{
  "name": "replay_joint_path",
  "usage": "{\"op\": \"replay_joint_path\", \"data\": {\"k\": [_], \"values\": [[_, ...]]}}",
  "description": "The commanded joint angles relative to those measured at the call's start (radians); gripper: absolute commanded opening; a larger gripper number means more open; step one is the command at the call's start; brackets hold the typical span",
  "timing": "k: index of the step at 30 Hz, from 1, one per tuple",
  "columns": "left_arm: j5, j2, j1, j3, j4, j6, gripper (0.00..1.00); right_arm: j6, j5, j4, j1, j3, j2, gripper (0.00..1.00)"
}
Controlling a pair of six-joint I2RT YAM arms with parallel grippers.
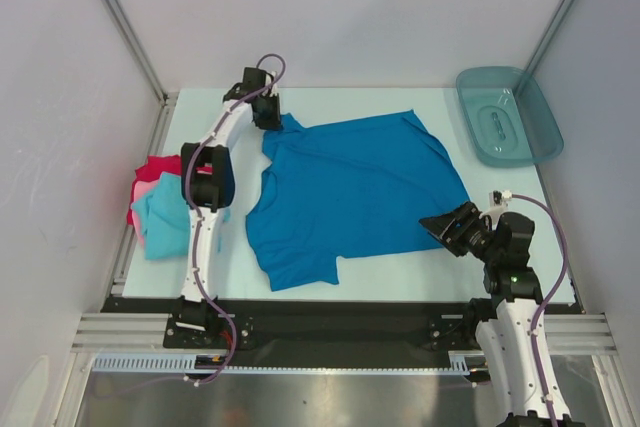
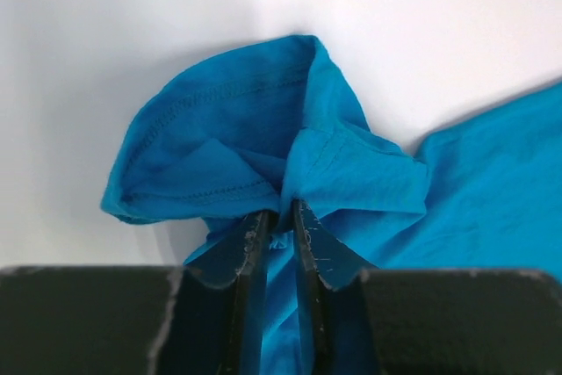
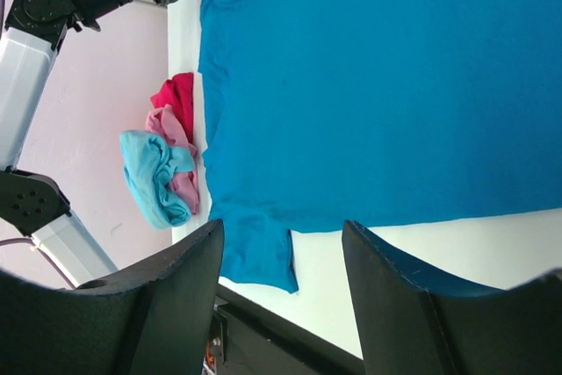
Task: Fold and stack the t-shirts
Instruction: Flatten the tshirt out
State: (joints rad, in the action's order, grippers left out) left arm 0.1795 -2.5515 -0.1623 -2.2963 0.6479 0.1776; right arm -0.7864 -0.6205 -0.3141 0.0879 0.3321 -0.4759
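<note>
**Left jaws pinched on a blue sleeve, right jaws spread**

The jaws of the left gripper (image 2: 281, 217) are seen nearly pressed together, pinching a bunched sleeve of the medium blue cloth t-shirt (image 1: 350, 187). The jaws of the right gripper (image 3: 281, 239) are spread, with nothing between them.

Four t-shirts are counted, with one tray and two grippers. The blue shirt is spread over the middle of the pale table (image 1: 420, 282). It lies mostly flat with shallow wrinkles, and its stitched sleeve hem is gathered into a hood-like fold at the far left, where it is held. Its near sleeve reaches close to the table's near edge, and a narrow bare strip is left there.

The other three shirts are heaped together at the left edge, just beside the left arm: the light turquoise crumpled t-shirt (image 1: 160, 222) nearest, the pink crumpled t-shirt (image 1: 143, 190) behind it, and the red crumpled t-shirt (image 1: 158, 165) farthest.

The right gripper is held above the blue shirt's right side. Bare table is seen to the right of the shirt. The teal translucent plastic tray (image 1: 505, 117) is set in the far right corner, apart from the shirt.
</note>
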Motion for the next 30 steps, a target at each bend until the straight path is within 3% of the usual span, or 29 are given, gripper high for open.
{"op": "replay_joint_path", "data": {"k": [1, 5, 12, 19, 23, 27, 30], "values": [[-0.075, 0.112, -0.023, 0.005, -0.005, -0.027, 0.23, -0.010, -0.033, 0.049, -0.005, 0.021, 0.016, 0.62], [-0.126, 0.152, -0.039, 0.000, -0.020, -0.027, 0.28, -0.011, -0.035, 0.050, -0.007, 0.018, 0.020, 0.62], [-0.129, 0.181, -0.065, -0.029, -0.057, -0.047, 0.45, -0.010, -0.039, 0.052, -0.007, 0.018, 0.025, 0.61], [-0.138, 0.178, -0.083, -0.002, -0.067, -0.055, 0.40, -0.010, -0.041, 0.055, -0.008, 0.016, 0.028, 0.61], [-0.156, 0.163, -0.083, 0.018, -0.059, -0.069, 0.50, -0.011, -0.045, 0.055, -0.010, 0.016, 0.028, 0.61], [-0.163, 0.131, -0.075, 0.000, -0.050, -0.056, 0.69, -0.005, -0.045, 0.049, -0.011, 0.022, 0.026, 0.61], [-0.160, 0.099, -0.063, -0.044, -0.021, -0.043, 0.73, -0.004, -0.045, 0.041, -0.011, 0.025, 0.026, 0.60]]}}
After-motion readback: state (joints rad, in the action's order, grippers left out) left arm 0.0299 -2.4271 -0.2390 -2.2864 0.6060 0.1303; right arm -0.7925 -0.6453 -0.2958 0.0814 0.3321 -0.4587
